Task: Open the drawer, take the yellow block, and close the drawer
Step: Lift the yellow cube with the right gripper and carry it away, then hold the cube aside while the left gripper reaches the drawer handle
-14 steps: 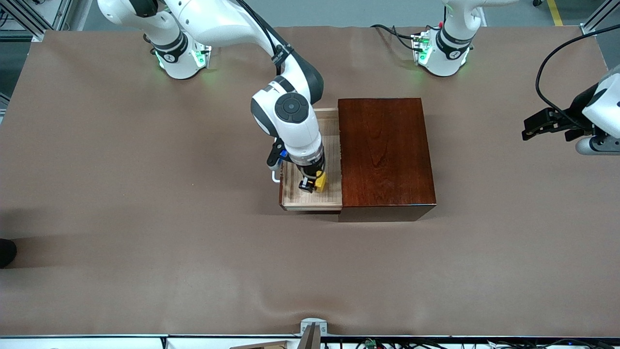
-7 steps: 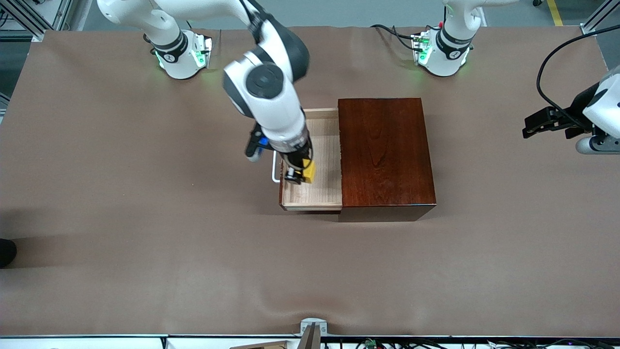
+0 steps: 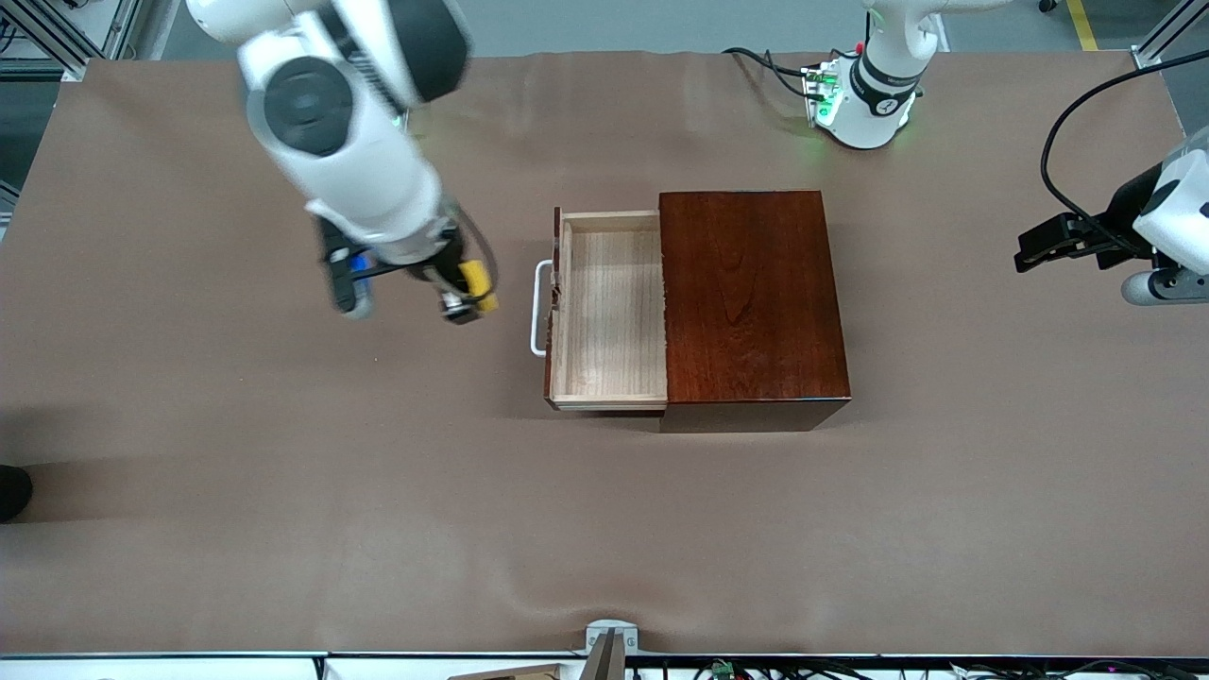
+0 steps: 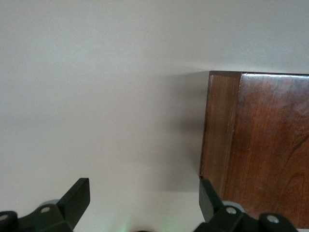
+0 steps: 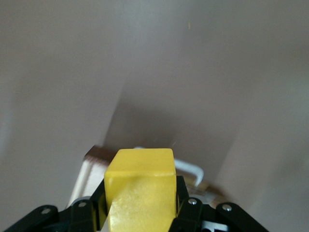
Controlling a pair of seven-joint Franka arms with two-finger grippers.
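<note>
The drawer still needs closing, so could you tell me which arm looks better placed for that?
Probably the right. The right gripper is shut on the block over the table in front of the drawer, near the handle. The left gripper waits open at the left arm's end.

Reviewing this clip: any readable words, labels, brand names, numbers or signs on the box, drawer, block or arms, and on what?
None can be read.
Wooden box, drawer: plain wood, no print.
Yellow block in the right gripper: plain faces.
Round marks on the arm base: too small to read.
</note>
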